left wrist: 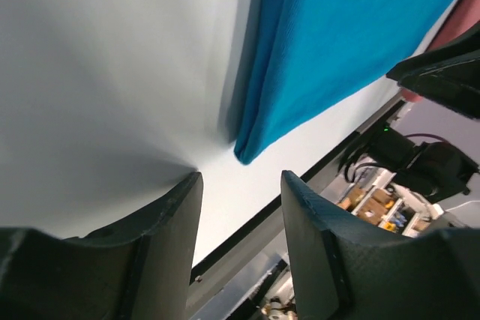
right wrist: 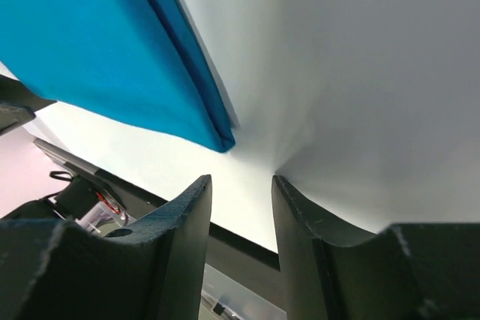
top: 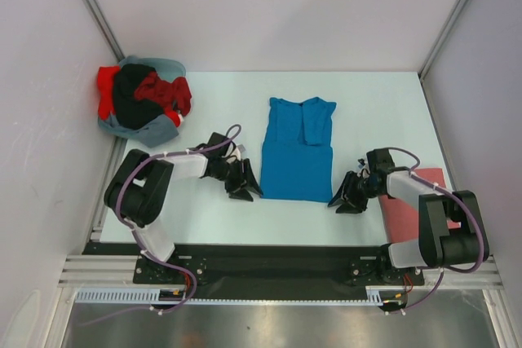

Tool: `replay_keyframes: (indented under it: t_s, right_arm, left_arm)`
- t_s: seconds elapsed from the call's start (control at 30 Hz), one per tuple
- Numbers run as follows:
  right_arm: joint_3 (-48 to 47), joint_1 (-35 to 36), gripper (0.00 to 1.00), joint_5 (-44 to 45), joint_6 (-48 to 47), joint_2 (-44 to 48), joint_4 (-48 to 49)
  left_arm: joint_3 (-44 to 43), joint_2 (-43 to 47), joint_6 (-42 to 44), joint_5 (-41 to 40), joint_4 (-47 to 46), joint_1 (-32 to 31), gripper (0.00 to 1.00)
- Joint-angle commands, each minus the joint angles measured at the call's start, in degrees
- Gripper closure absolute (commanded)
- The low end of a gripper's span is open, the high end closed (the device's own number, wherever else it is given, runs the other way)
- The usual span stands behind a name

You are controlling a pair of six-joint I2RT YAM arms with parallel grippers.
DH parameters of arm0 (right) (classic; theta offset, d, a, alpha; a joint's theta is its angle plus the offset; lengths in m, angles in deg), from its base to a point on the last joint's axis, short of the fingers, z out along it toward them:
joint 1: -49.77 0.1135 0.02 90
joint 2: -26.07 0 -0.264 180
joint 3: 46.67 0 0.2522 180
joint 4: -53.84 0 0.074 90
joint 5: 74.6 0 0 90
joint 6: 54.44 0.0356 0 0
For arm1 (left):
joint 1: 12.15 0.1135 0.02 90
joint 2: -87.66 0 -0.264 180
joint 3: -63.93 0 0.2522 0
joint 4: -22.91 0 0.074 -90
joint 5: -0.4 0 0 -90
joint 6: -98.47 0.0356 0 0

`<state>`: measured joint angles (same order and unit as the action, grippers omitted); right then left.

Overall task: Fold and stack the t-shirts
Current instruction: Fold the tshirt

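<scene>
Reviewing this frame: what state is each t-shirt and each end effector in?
blue t-shirt: lying flat, sleeves folded in, partly folded.
heap of t-shirts: unfolded, bunched in the far left corner.
pinkish-red t-shirt: lying flat at the near right, looks folded.
left end effector: open, empty, beside the blue t-shirt's near left corner.
right end effector: open, empty, beside its near right corner.

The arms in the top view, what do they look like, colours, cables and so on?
Both the left arm and right arm have chunky black joints joined by white links. A thin purplish cable loops along each. The left tool and right tool are matte black, each with two curved fingers.
</scene>
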<state>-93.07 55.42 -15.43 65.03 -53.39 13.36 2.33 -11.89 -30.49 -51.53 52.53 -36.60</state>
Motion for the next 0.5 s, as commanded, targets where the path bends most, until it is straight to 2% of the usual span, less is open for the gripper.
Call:
replay_keyframes:
  t_s: [0.0, 0.47]
  right_arm:
    - [0.1, 0.2, 0.57, 0.2, 0.8, -1.4, 4.0]
    - [0.0, -0.5, 0.56, 3.6, 4.4, -4.5, 8.3]
  left_arm:
    - [-0.9, -2.8, -2.0, -0.6, -3.6, -0.6, 0.47]
    - [-1.7, -6.7, -2.1, -0.9, -3.8, -1.2, 0.53]
